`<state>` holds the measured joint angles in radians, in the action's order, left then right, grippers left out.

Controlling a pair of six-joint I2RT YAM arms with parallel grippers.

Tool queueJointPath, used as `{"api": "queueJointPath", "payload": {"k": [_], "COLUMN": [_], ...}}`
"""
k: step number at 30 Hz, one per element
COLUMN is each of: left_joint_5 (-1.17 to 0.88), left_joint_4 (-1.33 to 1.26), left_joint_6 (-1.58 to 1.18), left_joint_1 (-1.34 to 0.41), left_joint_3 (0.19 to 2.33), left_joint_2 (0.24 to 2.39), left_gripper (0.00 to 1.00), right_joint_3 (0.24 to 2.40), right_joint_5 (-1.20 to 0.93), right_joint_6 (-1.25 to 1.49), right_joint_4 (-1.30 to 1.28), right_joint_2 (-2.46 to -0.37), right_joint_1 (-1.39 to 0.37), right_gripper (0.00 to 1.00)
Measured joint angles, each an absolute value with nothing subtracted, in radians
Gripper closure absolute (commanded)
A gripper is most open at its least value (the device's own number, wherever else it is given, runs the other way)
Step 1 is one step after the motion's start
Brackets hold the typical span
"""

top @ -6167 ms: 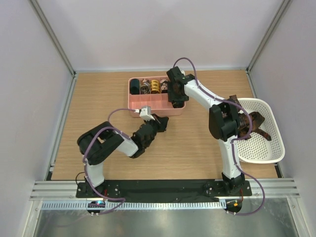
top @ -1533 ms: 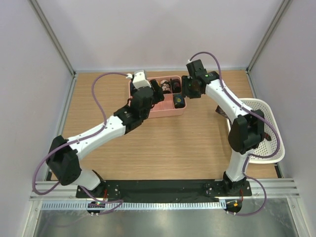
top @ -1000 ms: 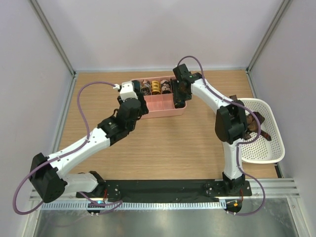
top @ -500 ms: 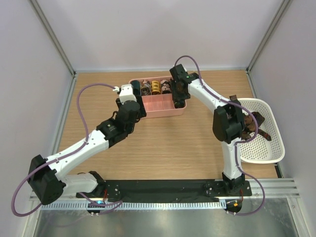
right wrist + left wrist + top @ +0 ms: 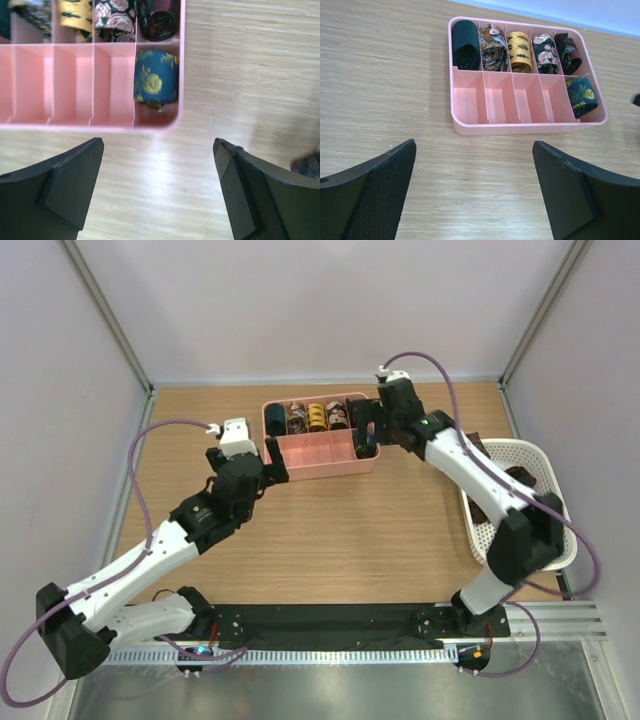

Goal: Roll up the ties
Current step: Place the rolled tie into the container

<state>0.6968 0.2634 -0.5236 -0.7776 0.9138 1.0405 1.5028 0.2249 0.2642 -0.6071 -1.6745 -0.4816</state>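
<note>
Inside pink tray [image 5: 520, 129], coiled ties [image 5: 520, 45] lengthwise

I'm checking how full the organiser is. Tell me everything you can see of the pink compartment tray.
The pink tray looks like moulded plastic, rectangular with rounded corners, split into two rows of five compartments. It lies flat on the wooden table. Each far compartment holds a rolled tie; in the near row only the right-end one is filled, by a navy tie with yellow print. Nothing else touches it.
</note>
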Motion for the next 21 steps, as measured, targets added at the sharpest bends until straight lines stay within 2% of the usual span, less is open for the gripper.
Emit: {"api": "queueJointPath", "payload": {"k": [5,8,15,21], "left_joint_5": [0.692,0.678,0.607,0.547], "left_joint_4": [0.300,0.281,0.166,0.070], "left_joint_6": [-0.578,-0.595,-0.539,-0.484], "left_joint_1": [-0.778,-0.778,-0.778,-0.778], "left_joint_3": [0.815,0.685,0.335,0.224], "left_joint_2": [0.936,0.850,0.591,0.498], "left_gripper": [0.00,0.00,0.00,0.00], "right_joint_3": [1.048,0.826,0.484,0.358], "right_joint_5": [0.209,0.203,0.208,0.206], "right_joint_6": [0.269,0.279,0.327,0.340], "right_joint_4": [-0.349,-0.248,-0.107,-0.002], "right_joint_2": [-1.246,-1.076,-0.883,-0.792], "right_joint_1": [-0.480,-0.480,-0.480,-0.480], "right_gripper": [0.00,0.00,0.00,0.00]}}
